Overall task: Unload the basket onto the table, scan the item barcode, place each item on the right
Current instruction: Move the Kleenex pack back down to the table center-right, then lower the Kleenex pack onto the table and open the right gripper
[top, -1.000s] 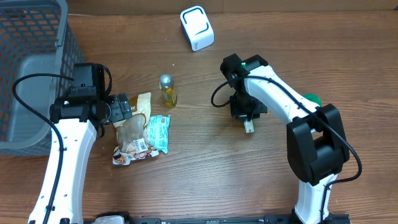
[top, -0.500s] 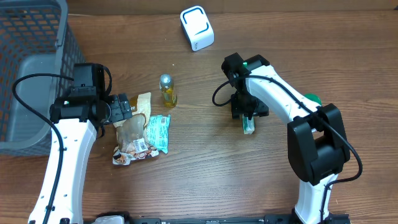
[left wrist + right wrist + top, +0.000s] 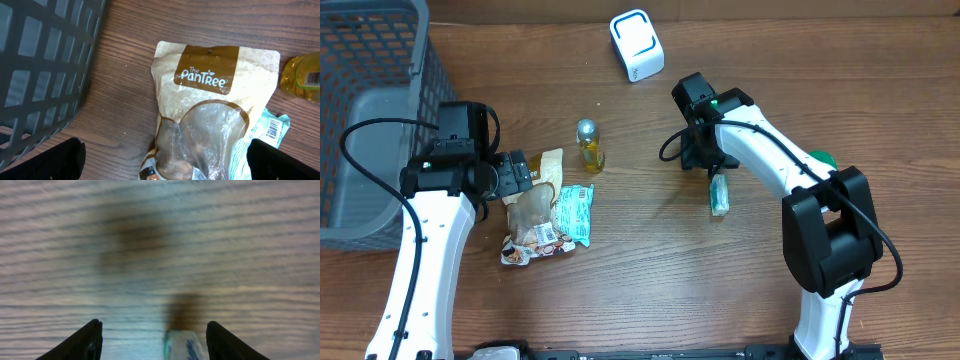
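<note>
The right claw [image 3: 155, 342] hangs released and empty just above one end of the small green tube [image 3: 719, 193], which lies flat on the tabletop [image 3: 650, 280], apparently set apart from the snack pouches [image 3: 545, 215] under the wide-open, empty left claw [image 3: 523, 176].

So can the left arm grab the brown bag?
Probably yes. The left gripper is open right over the bag, nothing lies on top of it, and the basket stands off to the side.
</note>
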{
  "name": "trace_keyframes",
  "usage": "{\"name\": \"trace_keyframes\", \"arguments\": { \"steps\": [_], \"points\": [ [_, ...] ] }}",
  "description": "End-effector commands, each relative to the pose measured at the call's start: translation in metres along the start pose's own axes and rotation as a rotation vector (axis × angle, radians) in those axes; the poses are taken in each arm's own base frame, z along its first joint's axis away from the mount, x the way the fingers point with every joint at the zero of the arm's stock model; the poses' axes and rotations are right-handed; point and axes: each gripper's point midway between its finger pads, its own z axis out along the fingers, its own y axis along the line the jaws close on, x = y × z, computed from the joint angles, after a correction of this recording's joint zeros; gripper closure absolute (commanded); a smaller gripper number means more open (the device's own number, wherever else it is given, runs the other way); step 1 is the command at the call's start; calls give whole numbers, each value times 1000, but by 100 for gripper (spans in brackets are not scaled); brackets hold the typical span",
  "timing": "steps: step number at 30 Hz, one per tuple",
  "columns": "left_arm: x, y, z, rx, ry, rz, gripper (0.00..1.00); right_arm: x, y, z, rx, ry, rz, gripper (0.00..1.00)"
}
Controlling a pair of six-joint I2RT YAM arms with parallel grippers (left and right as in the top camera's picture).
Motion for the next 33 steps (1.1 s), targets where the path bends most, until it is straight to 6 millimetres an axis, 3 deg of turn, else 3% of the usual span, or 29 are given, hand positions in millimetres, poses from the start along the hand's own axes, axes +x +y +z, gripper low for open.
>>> {"name": "trace_keyframes", "arguments": {
  "steps": [1, 7, 19, 26, 33],
  "points": [
    [-6, -2, -4, 9, -16, 15, 1, 5, 16, 0, -92, 35, -1, 38],
    [-6, -2, -4, 9, -16, 15, 1, 30, 34, -5, -213, 158, -3, 44],
    [-6, -3, -5, 10, -16, 16, 0, 74, 17, -3, -151, 326, -9, 46],
    [-6, -3, -5, 10, -16, 16, 0, 91, -18, 20, 25, 331, -31, 46],
    [-6, -3, -5, 10, -16, 16, 1, 90, -42, 24, 114, 325, -18, 46]
  ]
}}
